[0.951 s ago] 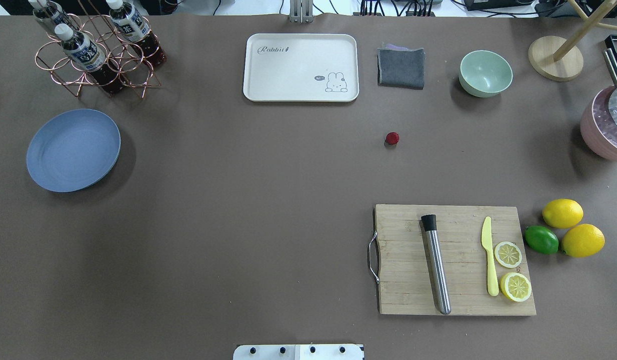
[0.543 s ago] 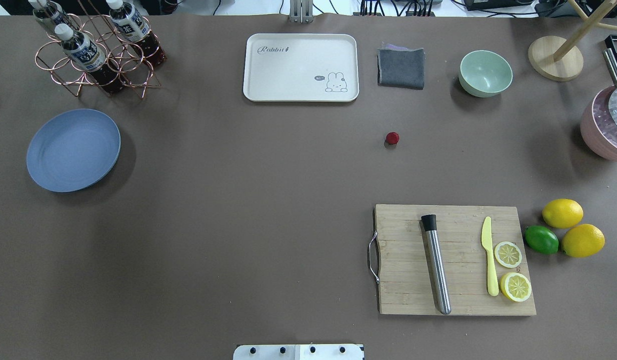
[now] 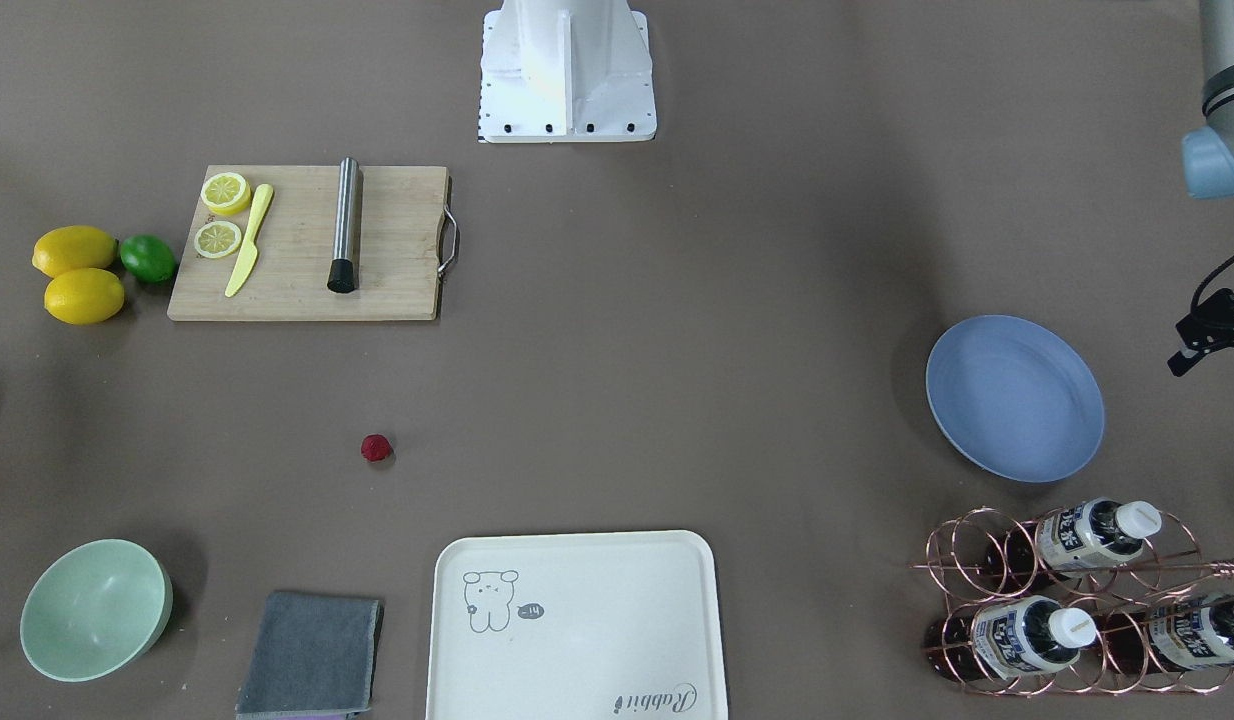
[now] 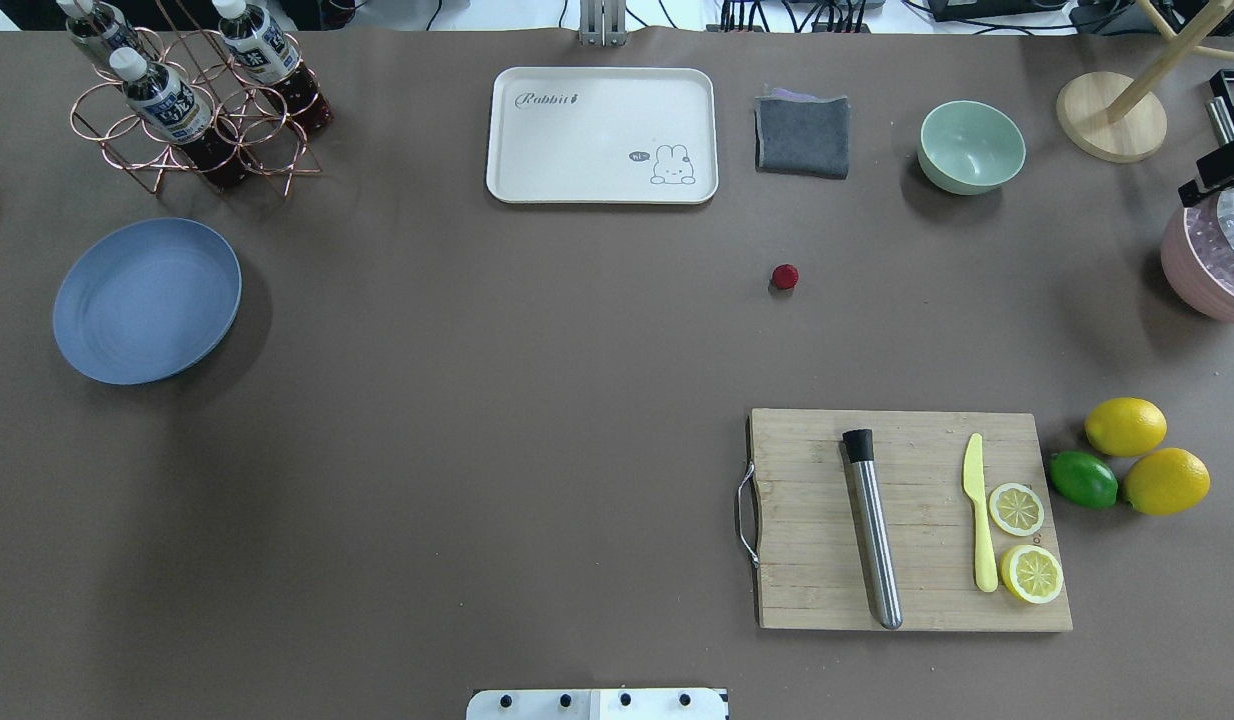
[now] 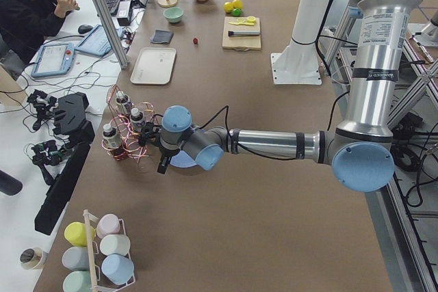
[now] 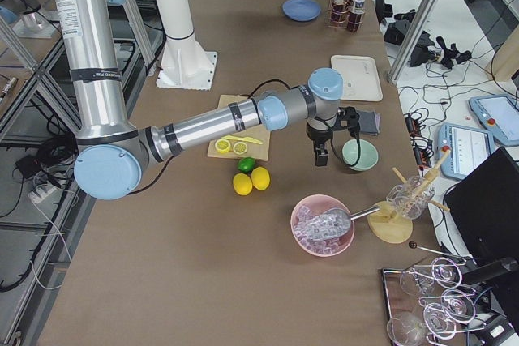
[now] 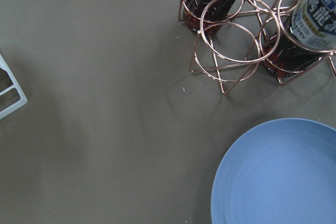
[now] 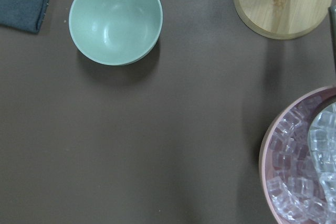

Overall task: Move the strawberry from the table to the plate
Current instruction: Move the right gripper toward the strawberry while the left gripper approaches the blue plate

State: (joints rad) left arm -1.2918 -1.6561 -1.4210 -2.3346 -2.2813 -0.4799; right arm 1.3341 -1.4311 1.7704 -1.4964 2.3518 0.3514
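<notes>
black against the brown table (image 4: 477, 400), the right gripper (image 6: 321, 154) hangs near the mint bowl (image 8: 115, 19) and the left gripper (image 5: 163, 162) just beside the blue plate (image 4: 147, 300) — both are wide open. the strawberry (image 4: 785, 277) lies on bare table, well apart from both, likely the right's to fetch. it looks tiny and roundish — best to descend centred and close gently so it doesn't roll.

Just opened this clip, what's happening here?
Nothing is held yet. The strawberry lies alone on the table, far from the empty blue plate. The left gripper hangs above the table near the plate; the right gripper hangs at the opposite end by the pink ice bowl. Their jaws are wide open.
</notes>
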